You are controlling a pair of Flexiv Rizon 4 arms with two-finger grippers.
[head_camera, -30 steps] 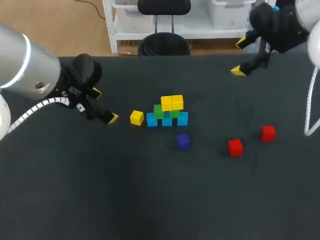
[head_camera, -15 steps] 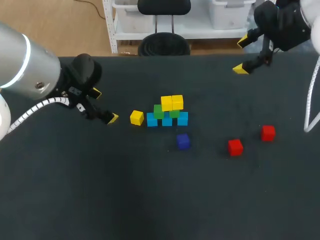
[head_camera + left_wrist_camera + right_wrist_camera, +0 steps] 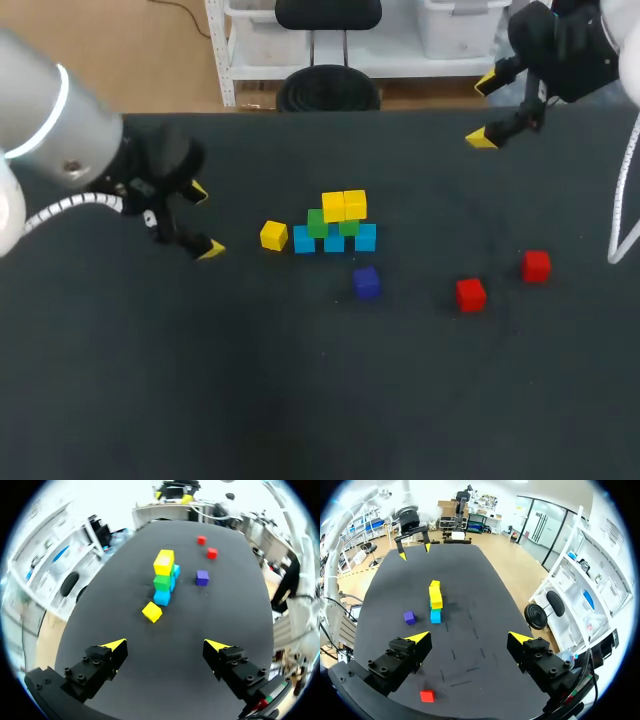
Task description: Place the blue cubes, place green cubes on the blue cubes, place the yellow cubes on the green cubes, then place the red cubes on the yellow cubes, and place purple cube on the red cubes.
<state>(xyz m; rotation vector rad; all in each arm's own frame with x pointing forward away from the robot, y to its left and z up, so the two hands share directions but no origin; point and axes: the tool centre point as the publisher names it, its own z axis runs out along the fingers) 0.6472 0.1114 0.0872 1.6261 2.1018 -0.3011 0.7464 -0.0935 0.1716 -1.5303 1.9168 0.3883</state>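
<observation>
1. The stack (image 3: 336, 225) stands mid-table: three blue cubes (image 3: 366, 238) in a row, two green cubes (image 3: 317, 223) on them, and two yellow cubes (image 3: 333, 207) on top.
2. A loose yellow cube (image 3: 273, 235) sits just left of the stack. The purple cube (image 3: 366, 283) lies on its near side, and two red cubes (image 3: 470, 294) lie well to the right.
3. The left gripper (image 3: 205, 221) hangs left of the loose yellow cube, fingers spread.
4. The right gripper (image 3: 482, 112) hangs at the table's far right, fingers spread.

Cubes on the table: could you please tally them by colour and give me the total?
blue cubes: 3
green cubes: 2
yellow cubes: 3
red cubes: 2
purple cube: 1
Total: 11
</observation>
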